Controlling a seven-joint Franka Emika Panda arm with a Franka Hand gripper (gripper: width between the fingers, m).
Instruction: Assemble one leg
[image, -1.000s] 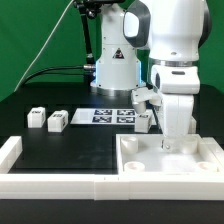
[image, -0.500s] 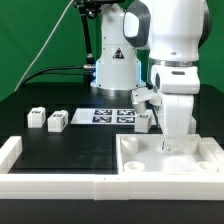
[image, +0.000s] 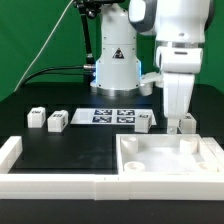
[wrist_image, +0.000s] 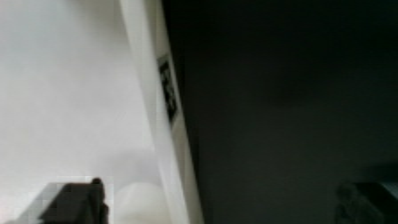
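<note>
Four legs, small white blocks with tags, lie on the black table: two at the exterior view's left (image: 37, 118) (image: 57, 121), one (image: 146, 121) by the marker board (image: 110, 115) and one at the right beside my gripper. A large white square panel (image: 150, 170) with a raised rim lies at the front right. My gripper (image: 182, 121) hangs over the panel's far right corner, where a small whitish finger (image: 188, 125) shows at its tip. In the wrist view the two fingers (wrist_image: 71, 203) stand wide apart, so the gripper (wrist_image: 222, 203) is open, with only the panel's white edge (wrist_image: 157, 120) and dark table between them.
A white L-shaped wall (image: 12, 150) runs along the front left of the table. The robot's base (image: 115, 65) and cables stand behind the marker board. A green backdrop is at the exterior view's left.
The arm has risen out of the panel's inside and moved to the exterior view's right, now over the panel's far right corner. The legs on the table have not moved.
</note>
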